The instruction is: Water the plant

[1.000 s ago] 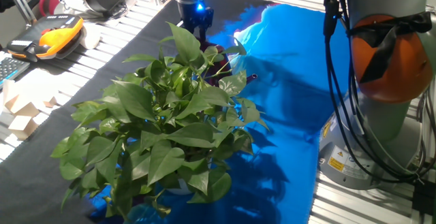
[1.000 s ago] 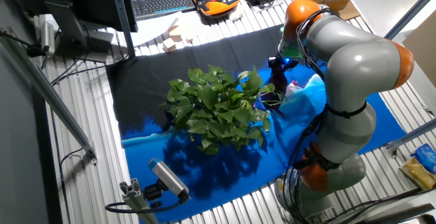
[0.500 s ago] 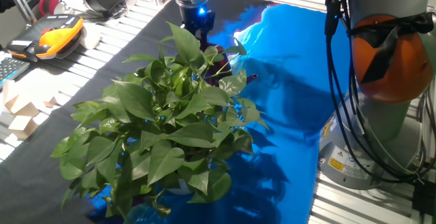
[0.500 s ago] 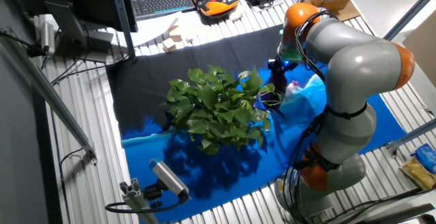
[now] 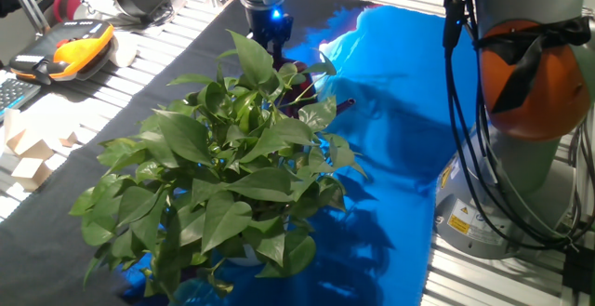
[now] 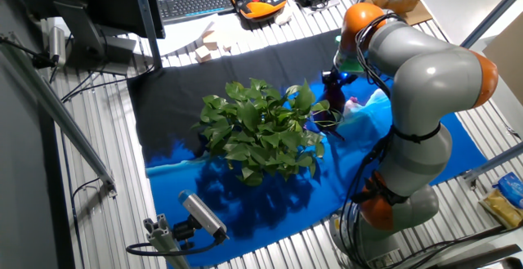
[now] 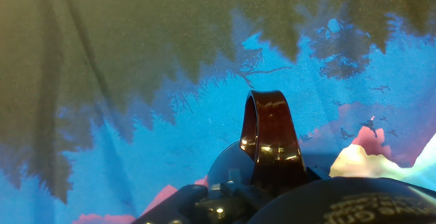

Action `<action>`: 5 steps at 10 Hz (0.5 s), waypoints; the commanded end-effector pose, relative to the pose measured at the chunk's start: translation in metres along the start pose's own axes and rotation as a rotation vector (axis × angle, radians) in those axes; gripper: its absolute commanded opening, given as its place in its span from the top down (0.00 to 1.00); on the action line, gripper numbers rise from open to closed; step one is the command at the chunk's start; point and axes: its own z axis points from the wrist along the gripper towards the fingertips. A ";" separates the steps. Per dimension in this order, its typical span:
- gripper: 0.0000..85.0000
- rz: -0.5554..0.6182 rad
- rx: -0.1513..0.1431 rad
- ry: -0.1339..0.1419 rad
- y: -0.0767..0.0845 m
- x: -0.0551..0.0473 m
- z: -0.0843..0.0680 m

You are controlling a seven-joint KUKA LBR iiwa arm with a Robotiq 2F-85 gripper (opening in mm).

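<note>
The plant (image 5: 218,171) stands near the middle of the table, on a cloth (image 5: 400,129) printed in blue and black. Its glossy green leaves spread widely and hide most of its pot. In the other fixed view, the plant (image 6: 260,130) sits on the boundary between the black area and the blue area of the cloth (image 6: 245,208).

The gripper (image 5: 270,34) hangs at the far edge of the foliage in one fixed view, with a blue light lit on its body. In the other fixed view, the gripper (image 6: 335,85) is just beside the plant, on the side nearest the robot base (image 6: 400,203). The fingers are partly hidden behind leaves in only one fixed view.

The watering can (image 7: 269,139) shows in the hand view as a dark maroon, glossy loop handle rising directly in front of the camera. A dark body lies below the handle. Part of the watering can (image 5: 321,106) also shows among the leaves in one fixed view. The fingertips do not show in the hand view, so it cannot be told whether the jaws are spread or pressed on the handle.

Small wooden blocks (image 5: 28,148) lie on the slatted table (image 5: 177,22) at the left. An orange and black pendant (image 5: 79,41) rests nearby
</note>
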 end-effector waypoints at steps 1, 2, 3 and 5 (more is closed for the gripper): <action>1.00 -0.008 -0.006 0.001 -0.001 0.000 -0.001; 1.00 -0.011 -0.001 0.000 -0.001 -0.001 -0.001; 1.00 -0.005 -0.008 0.016 -0.002 -0.001 -0.005; 1.00 0.026 -0.024 0.056 -0.002 -0.002 -0.023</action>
